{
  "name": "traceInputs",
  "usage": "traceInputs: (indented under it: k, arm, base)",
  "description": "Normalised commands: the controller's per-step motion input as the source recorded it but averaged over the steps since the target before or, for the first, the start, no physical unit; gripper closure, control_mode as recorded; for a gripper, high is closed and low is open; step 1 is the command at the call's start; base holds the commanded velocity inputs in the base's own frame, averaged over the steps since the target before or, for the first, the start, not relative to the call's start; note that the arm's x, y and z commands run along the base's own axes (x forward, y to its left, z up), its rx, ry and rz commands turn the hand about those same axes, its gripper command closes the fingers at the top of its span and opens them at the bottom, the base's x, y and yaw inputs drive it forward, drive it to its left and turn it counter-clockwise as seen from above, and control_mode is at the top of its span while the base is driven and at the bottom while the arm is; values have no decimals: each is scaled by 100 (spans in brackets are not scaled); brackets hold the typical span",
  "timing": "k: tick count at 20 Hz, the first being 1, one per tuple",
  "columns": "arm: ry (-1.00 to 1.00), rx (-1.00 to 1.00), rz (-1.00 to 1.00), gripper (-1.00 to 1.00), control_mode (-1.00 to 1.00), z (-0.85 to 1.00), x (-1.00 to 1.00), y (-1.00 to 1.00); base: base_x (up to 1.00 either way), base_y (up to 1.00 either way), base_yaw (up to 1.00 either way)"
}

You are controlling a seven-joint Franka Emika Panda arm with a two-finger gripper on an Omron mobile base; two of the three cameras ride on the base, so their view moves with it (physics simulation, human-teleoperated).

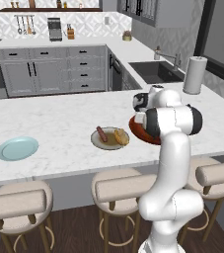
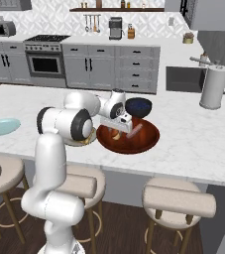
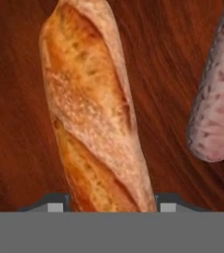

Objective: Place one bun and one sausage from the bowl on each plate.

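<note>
My own forearm is covering most of the bowl (image 1: 139, 132) in the left base view, leaving 1 reddish sliver showing. In the right base view my hand is hiding the bowl's (image 2: 134, 141) far-left contents. In the hand view, the bun (image 3: 96, 113) is running off the top edge and its lower end is vanishing between my fingertips (image 3: 55, 203); the sausage (image 3: 217, 99) is being cut by the right edge.
</note>
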Motion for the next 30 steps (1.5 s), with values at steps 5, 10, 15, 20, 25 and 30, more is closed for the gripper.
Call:
traceInputs:
  k: [5, 10, 15, 20, 25, 30]
  arm:
    - [-5, 0, 0, 100, -100, 66, -40, 0]
    - [-3, 0, 0, 100, -100, 75, -64, 11]
    - [-5, 0, 0, 100, -100, 68, -81, 30]
    - [0, 0, 0, 100, -100, 44, -54, 28]
    - [0, 0, 3, 100, -100, 23, -42, 40]
    - [0, 0, 1, 100, -100, 27, -59, 19]
  base:
    - [0, 0, 0]
    - [0, 0, 0]
    - [0, 0, 0]
    - [0, 0, 0]
    - [0, 0, 0]
    - [0, 0, 0]
